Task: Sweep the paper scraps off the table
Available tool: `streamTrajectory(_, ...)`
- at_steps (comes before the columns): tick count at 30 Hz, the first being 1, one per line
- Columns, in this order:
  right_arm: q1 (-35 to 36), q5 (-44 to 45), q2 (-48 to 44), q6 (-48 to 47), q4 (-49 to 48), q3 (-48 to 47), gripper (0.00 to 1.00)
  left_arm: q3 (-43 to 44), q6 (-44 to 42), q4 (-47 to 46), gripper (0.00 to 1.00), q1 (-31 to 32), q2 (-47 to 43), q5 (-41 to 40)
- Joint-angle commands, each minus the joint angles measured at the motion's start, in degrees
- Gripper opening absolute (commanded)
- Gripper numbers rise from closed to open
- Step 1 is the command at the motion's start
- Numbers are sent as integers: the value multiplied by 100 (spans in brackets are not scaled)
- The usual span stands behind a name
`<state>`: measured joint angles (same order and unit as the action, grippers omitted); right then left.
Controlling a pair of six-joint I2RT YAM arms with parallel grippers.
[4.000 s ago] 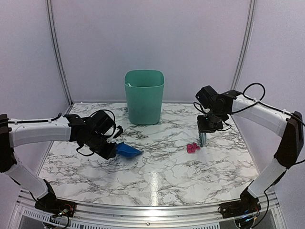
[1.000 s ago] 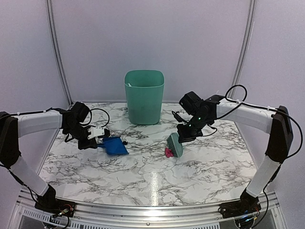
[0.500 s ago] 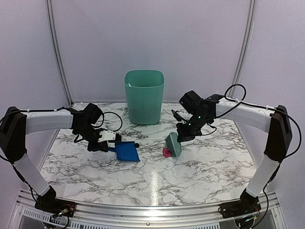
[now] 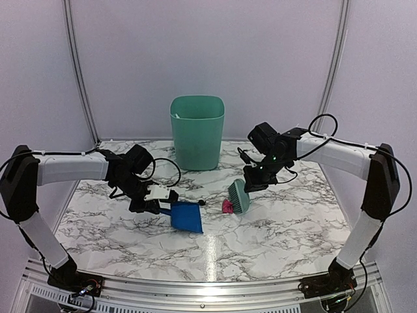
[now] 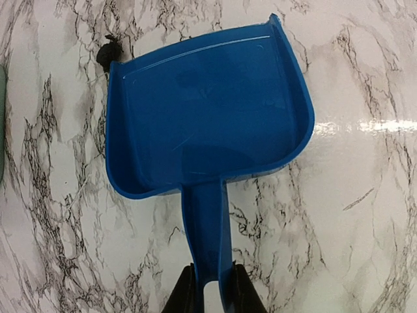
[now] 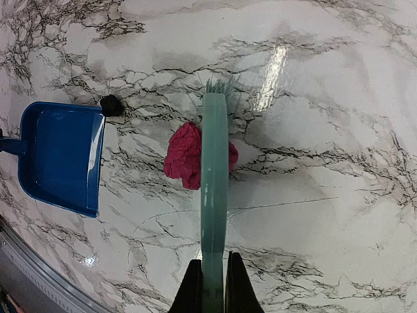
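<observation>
The left arm reaches in from the left edge of the table (image 4: 273, 228) towards its middle. The left gripper (image 5: 210, 297) is closed narrow on the end of the handle of the blue dustpan (image 4: 188, 216), with one finger on each side of the handle. The dustpan is a little left of the table's middle, about halfway between the near edge and the far edge. Its mouth points to the right and slightly to the near edge. I cannot tell if its lip touches the table.

One black scrap (image 5: 106, 53) lies on the table just at the far corner of the dustpan's mouth, and it touches the rim there or nearly so. A green bin (image 4: 197, 132) stands upright near the middle of the far edge, well apart from the dustpan.

To the right of the dustpan, after a strip of bare table, lies the pink scrap (image 6: 184, 156), close to the middle of the table. Most of it is on the left side of the green brush (image 6: 214, 195), against the brush, and a small part shows on the right side.

The brush hangs tilted, with its lower end down at the table by the scrap. The right gripper (image 6: 212, 290) is clamped tightly on the upper end of the brush, and the right arm comes from the right edge.
</observation>
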<state>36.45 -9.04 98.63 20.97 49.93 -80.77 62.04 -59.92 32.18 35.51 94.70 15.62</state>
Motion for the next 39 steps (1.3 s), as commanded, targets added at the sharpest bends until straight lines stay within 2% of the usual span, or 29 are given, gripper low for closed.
streamTrajectory(1, -43, -43, 95, 72, -79, -211, 0, 10, 104, 424, 0, 190, 102, 55)
streamTrajectory(10, -20, -236, 123, 185, -218, -178, 0, -16, 505, 425, 0, 377, 114, 76)
streamTrajectory(24, 368, -448, 569, 380, -270, -677, 0, 134, 1013, 413, 0, 387, 334, -124)
streamTrajectory(33, 401, -326, 670, 458, -221, -842, 0, -268, 1747, 490, 0, 335, -603, -370)
streamTrajectory(39, 398, -353, 828, 407, -194, -1022, 0, -290, 1826, 562, 0, -107, -571, -619)
